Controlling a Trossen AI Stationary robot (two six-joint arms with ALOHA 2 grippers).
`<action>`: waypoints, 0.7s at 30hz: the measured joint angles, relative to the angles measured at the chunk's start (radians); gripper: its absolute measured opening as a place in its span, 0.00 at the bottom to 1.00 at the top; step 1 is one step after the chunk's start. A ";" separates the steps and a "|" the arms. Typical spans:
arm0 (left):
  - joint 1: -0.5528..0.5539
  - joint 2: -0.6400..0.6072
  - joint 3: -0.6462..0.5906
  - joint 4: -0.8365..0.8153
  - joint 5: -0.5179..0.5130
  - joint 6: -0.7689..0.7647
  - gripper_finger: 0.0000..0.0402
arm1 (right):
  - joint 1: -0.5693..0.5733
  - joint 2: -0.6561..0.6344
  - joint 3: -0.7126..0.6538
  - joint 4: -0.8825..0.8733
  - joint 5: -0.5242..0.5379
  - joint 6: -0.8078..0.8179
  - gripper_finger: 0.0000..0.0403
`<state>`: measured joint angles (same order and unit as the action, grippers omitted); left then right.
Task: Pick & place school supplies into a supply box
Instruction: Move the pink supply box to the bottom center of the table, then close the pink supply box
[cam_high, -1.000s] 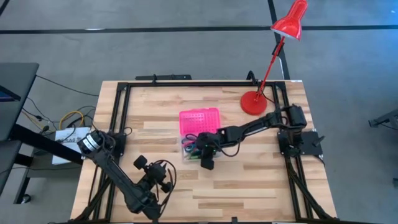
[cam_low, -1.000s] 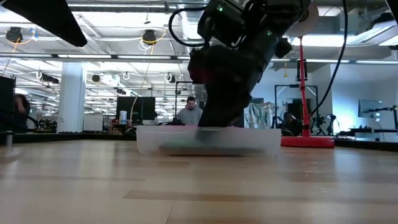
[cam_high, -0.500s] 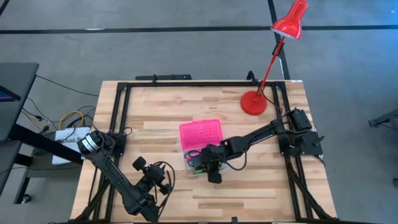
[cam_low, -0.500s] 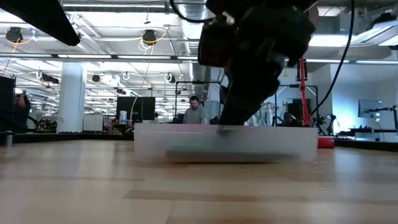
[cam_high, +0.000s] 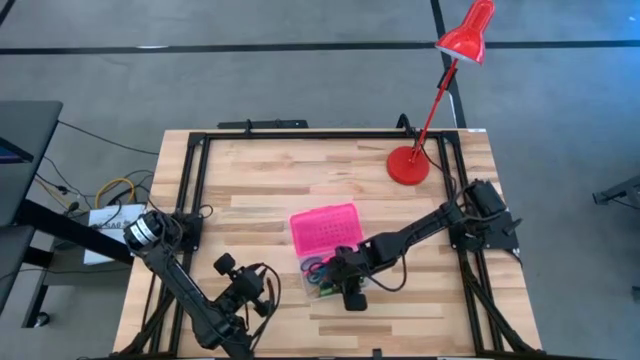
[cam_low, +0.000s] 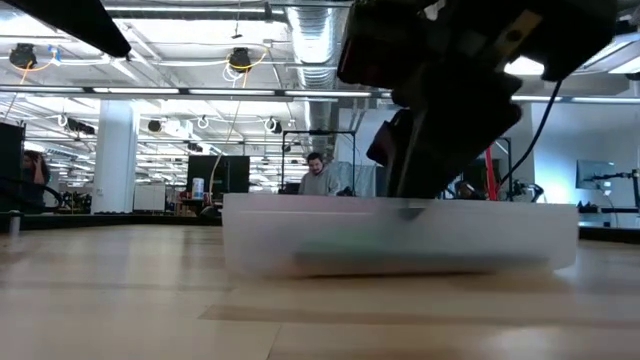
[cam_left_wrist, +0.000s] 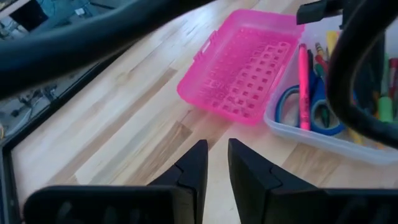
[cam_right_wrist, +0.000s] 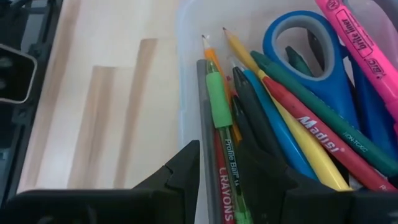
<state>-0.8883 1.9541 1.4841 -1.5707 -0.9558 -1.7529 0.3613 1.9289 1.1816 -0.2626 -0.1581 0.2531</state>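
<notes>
**Supply box (cam_high: 324, 231).** You have one box, near the middle of the wooden table (cam_high: 260, 180), towards its front edge. Its pink lid (cam_left_wrist: 242, 65) lies folded open and flat on the wood. The clear base (cam_low: 400, 235) sits just beside the lid, on the side nearer the front edge.

**School supplies.** Everything you can see is already in the clear base.
- One pair of blue-handled scissors (cam_right_wrist: 298, 43).
- One pink highlighter (cam_right_wrist: 367, 43), beside the scissors.
- At least eight slim pens and pencils in a loose fan: one grey (cam_right_wrist: 205, 118), one red marked "CRAYONS" (cam_right_wrist: 222, 186), one with a green grip (cam_right_wrist: 219, 93), one yellow (cam_right_wrist: 292, 134), one blue (cam_right_wrist: 273, 140), one red (cam_right_wrist: 311, 127) and two dark green.

Anything lying deeper under these cannot be counted. No supply lies on the bare wood in the high view.

**Right gripper (cam_right_wrist: 219, 163).** It is at the end of the base nearer the right arm. Its two fingers stand apart: both are inside the clear front wall, by the pens. You cannot tell whether they press on the wall.

**Left gripper (cam_left_wrist: 217, 149).** It hangs over the front-left part of the table, near the box and pointing at it. Its two fingers are drawn nearly together, leaving only a slit with nothing in it.

**Surroundings.** One red desk lamp stands with its base (cam_high: 407, 166) at the back right of the table. In the low view, two people are in the room beyond.
</notes>
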 joint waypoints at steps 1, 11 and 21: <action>-0.001 0.000 0.000 0.000 0.000 0.010 0.15 | 0.008 0.000 0.000 0.000 0.000 0.000 0.25; -0.001 0.000 -0.016 -0.001 -0.051 0.059 0.15 | 0.090 0.000 0.000 -0.004 0.068 0.053 0.25; -0.001 0.000 -0.091 0.000 -0.088 -0.062 0.15 | 0.110 -0.017 0.001 0.006 0.169 0.140 0.25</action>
<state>-0.8894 1.9541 1.3935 -1.5705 -1.0437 -1.8145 0.4712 1.9124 1.1826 -0.2566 0.0106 0.3929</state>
